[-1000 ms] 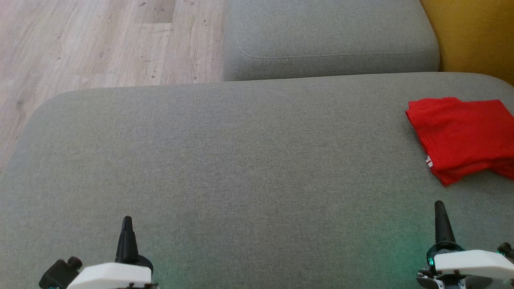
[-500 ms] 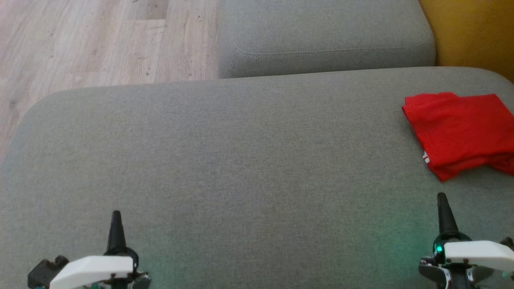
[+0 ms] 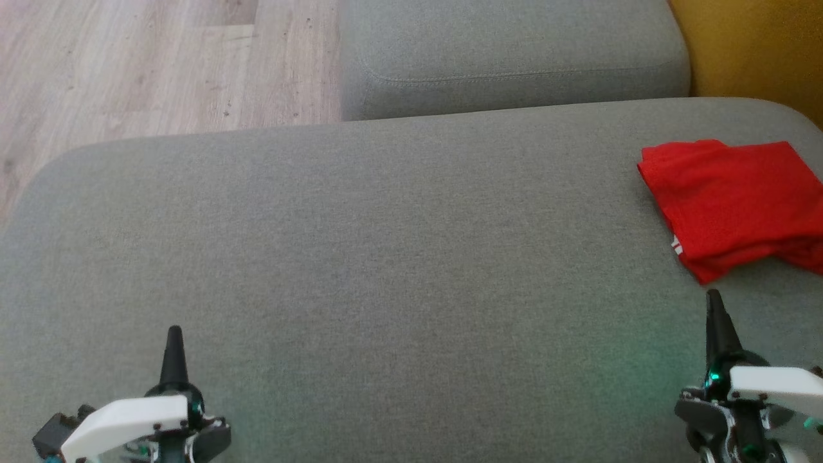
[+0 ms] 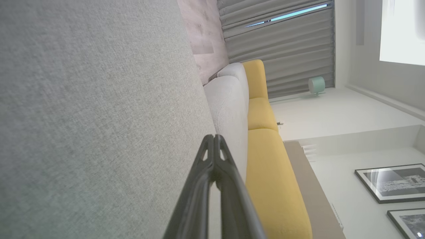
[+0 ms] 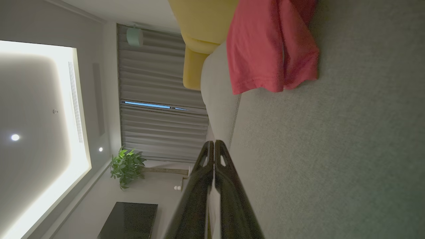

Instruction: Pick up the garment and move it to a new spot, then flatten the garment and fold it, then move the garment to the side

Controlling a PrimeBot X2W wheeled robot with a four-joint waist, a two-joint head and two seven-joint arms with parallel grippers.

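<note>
The garment (image 3: 733, 204) is a red piece of cloth, folded into a rough rectangle, lying at the right edge of a large grey cushion (image 3: 386, 257). It also shows in the right wrist view as the garment (image 5: 269, 49), near the top. My right gripper (image 3: 714, 302) is shut and empty, just in front of the garment's near corner and apart from it. My left gripper (image 3: 173, 337) is shut and empty at the lower left, far from the cloth. In the wrist views the left gripper (image 4: 214, 137) and the right gripper (image 5: 212, 143) both have their fingers pressed together.
A second grey cushion (image 3: 514, 58) lies behind the big one. Yellow upholstery (image 3: 752, 51) stands at the far right. Wooden floor (image 3: 128, 64) lies past the cushion's far left edge. Bare grey fabric stretches between the two grippers.
The head camera has shifted, so the whole scene sits slightly higher and further left in the picture. Both grippers stay shut; the garment lies unchanged on the cushion.
</note>
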